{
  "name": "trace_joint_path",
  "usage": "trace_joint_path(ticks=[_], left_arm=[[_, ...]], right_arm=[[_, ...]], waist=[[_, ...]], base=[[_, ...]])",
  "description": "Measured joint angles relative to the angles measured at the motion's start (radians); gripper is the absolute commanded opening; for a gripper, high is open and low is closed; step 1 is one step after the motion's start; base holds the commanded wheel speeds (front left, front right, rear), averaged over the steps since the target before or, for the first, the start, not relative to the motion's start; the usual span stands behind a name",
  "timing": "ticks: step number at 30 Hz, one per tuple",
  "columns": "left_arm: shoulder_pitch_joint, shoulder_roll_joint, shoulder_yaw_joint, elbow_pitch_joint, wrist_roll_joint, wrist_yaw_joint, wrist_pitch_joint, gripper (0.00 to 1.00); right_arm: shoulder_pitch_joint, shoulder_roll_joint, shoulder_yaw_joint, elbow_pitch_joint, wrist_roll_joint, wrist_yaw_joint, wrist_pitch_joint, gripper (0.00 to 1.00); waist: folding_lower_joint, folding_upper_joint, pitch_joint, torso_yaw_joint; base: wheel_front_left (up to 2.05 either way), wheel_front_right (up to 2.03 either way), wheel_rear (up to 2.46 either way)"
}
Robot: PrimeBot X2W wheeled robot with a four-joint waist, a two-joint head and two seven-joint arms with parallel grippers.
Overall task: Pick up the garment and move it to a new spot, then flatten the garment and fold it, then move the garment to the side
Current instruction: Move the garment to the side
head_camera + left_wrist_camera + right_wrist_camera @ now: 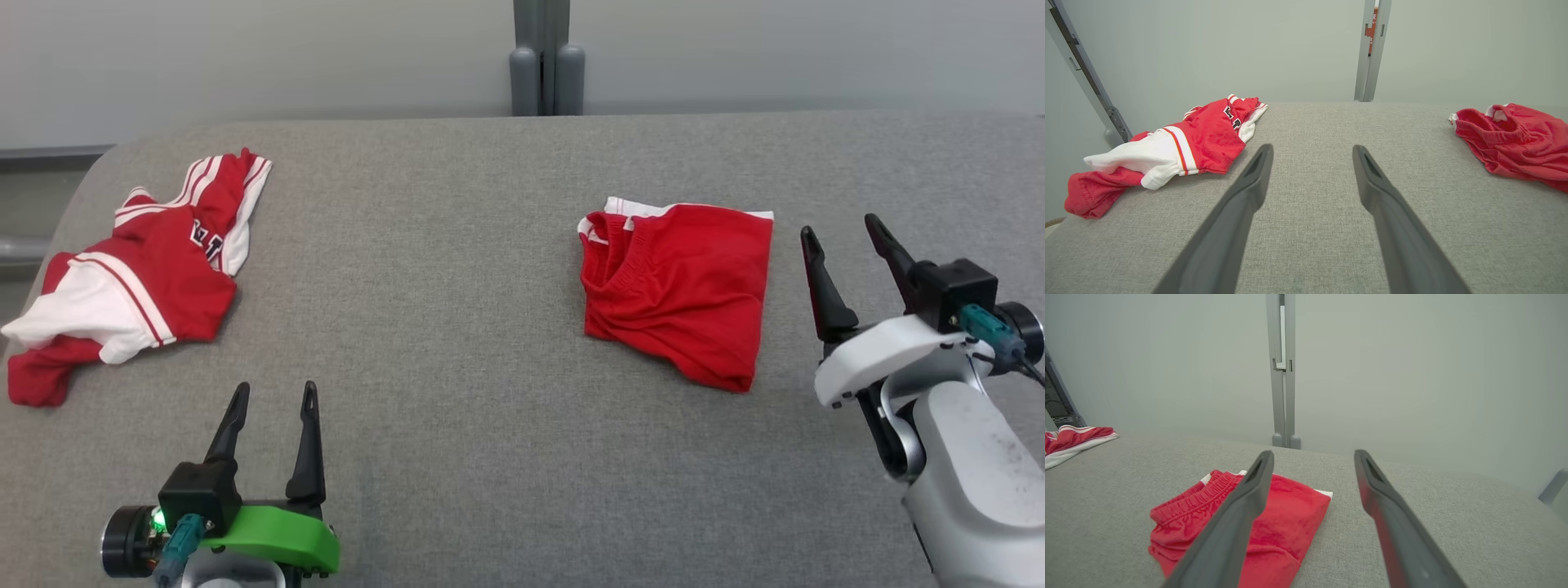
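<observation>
A crumpled red-and-white garment (139,278) with lettering lies at the table's far left, also seen in the left wrist view (1180,151). A folded red garment (682,286) with an elastic waistband and white trim lies right of centre (1241,522). My left gripper (275,388) is open near the front edge, below and right of the crumpled one, with nothing between its fingers (1312,149). Just right of the folded garment, my right gripper (841,226) is open and empty, raised over the table (1314,454).
The grey fabric-covered table (457,327) has rounded far corners. A grey post (545,57) stands behind its far edge against a pale wall. A wide bare stretch of the table lies between the two garments.
</observation>
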State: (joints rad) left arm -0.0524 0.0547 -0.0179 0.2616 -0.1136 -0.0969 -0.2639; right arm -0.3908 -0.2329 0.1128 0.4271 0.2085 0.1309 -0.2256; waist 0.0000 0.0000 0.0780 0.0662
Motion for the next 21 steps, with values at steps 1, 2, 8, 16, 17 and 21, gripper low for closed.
trace_joint_path(ticks=[1,2,8,16,17,21], left_arm=[[-0.006,0.000,-0.005,0.000,-0.001,0.000,0.000,1.00],[-0.011,-0.001,-0.009,0.000,-0.003,0.000,0.000,1.00],[-0.054,-0.003,-0.038,0.004,-0.009,0.001,0.000,1.00],[-0.102,-0.003,-0.068,0.006,-0.017,0.005,0.000,1.00],[-0.108,-0.003,-0.072,0.007,-0.018,0.005,0.000,1.00],[-0.119,-0.004,-0.082,0.010,-0.024,0.010,0.000,1.00]], right_arm=[[-0.024,-0.007,0.006,0.028,0.000,0.000,0.002,1.00],[-0.042,-0.013,0.010,0.050,0.000,0.000,0.004,1.00],[-0.151,-0.035,0.012,0.228,0.016,0.000,0.005,1.00],[-0.216,-0.007,0.009,0.437,0.056,0.000,-0.016,1.00],[-0.217,0.002,0.010,0.458,0.064,0.000,-0.020,1.00],[-0.220,0.036,0.002,0.528,0.096,0.000,-0.030,1.00]], waist=[[0.0000,0.0000,0.008,0.007],[0.0000,0.0000,0.016,0.013],[0.0000,0.0000,0.078,0.050],[0.0000,0.0000,0.151,0.092],[0.0000,0.0000,0.158,0.097],[0.0000,0.0000,0.181,0.113]], base=[[0.00,0.00,0.00],[0.00,0.00,0.00],[0.00,0.00,0.00],[0.00,0.00,0.00],[0.00,0.00,0.00],[0.00,0.00,0.00]])
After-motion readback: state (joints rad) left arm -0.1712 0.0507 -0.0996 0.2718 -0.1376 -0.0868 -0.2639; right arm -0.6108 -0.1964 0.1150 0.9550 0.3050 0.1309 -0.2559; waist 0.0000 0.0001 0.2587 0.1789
